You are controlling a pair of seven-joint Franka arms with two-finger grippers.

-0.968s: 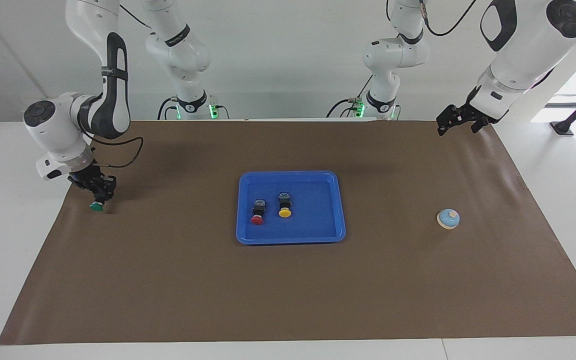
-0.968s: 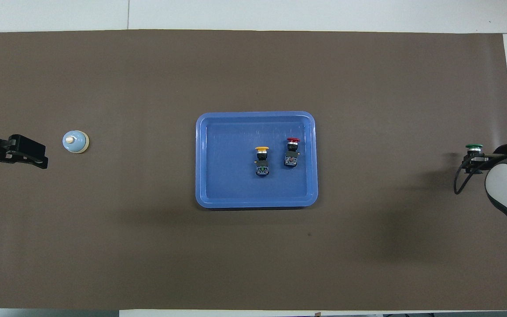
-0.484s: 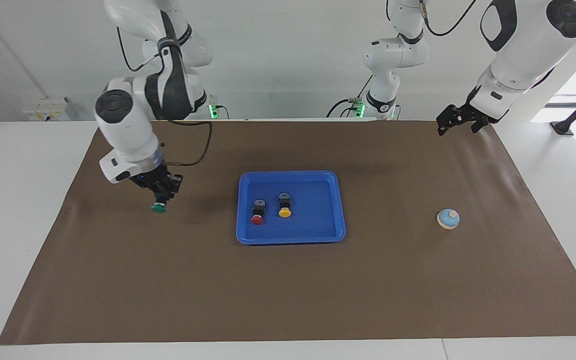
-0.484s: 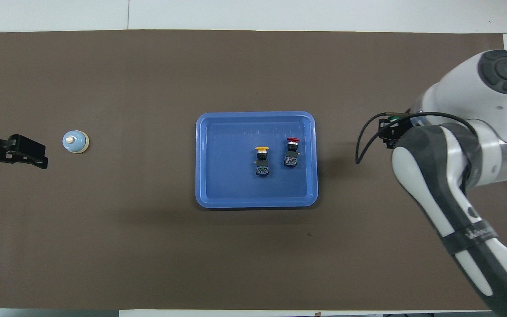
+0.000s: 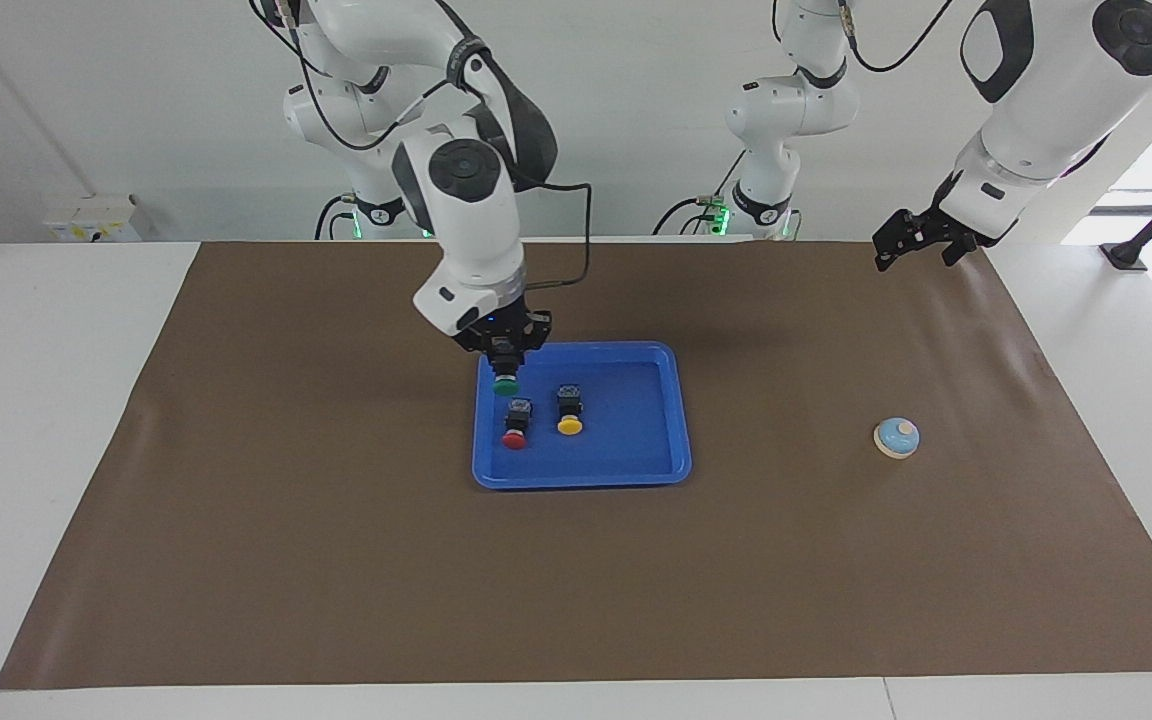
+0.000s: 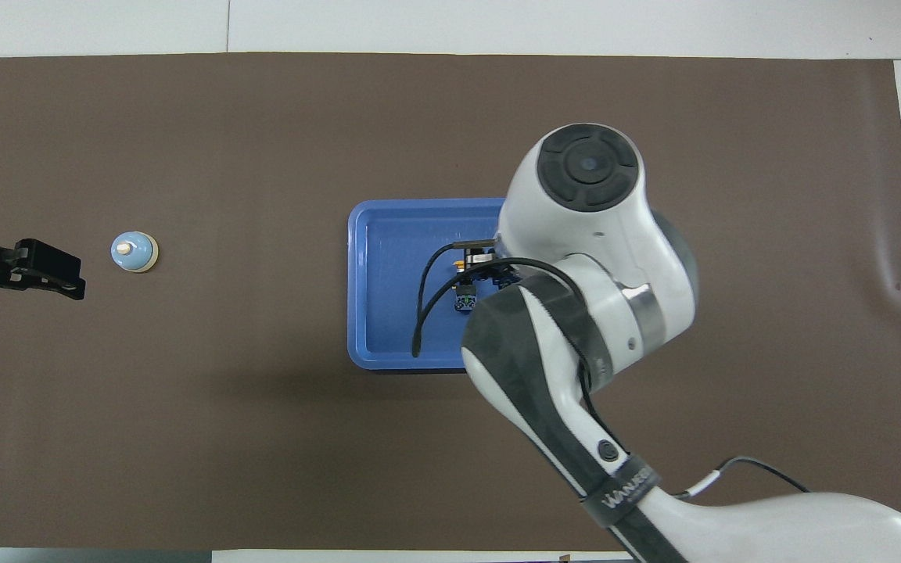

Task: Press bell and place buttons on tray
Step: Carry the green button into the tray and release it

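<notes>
1. Since a second earlier, the right arm had swung from its own end of the table to the tray (image 5: 676,420), carrying the green button (image 5: 505,385) with it; the bell, the other two buttons and the left arm had not shifted.
2. Right gripper (image 5: 504,358) hung over the tray's half at the right arm's end, clamped shut on the green button's black body, cap pointing down.
3. Deciding relation: the green button hung upright, long axis vertical, in the air above the tray floor, with the red button (image 5: 515,424) lying almost straight beneath it. A straight descent looked likely to bring it down onto or against the red one.
4. Red and yellow button (image 5: 569,411) lay on their sides in the tray, side by side, caps turned away from the robots; the overhead view showed only a part of the yellow one (image 6: 464,301) past the arm.
5. Left gripper (image 5: 921,240) waited in the air with jaws apart, holding nothing, at the left arm's end of the table.
6. Bell (image 5: 896,438), a light-blue dome with a cream knob, sat on the brown mat (image 5: 336,560) well apart from the tray; the left arm was the nearer one to it.
</notes>
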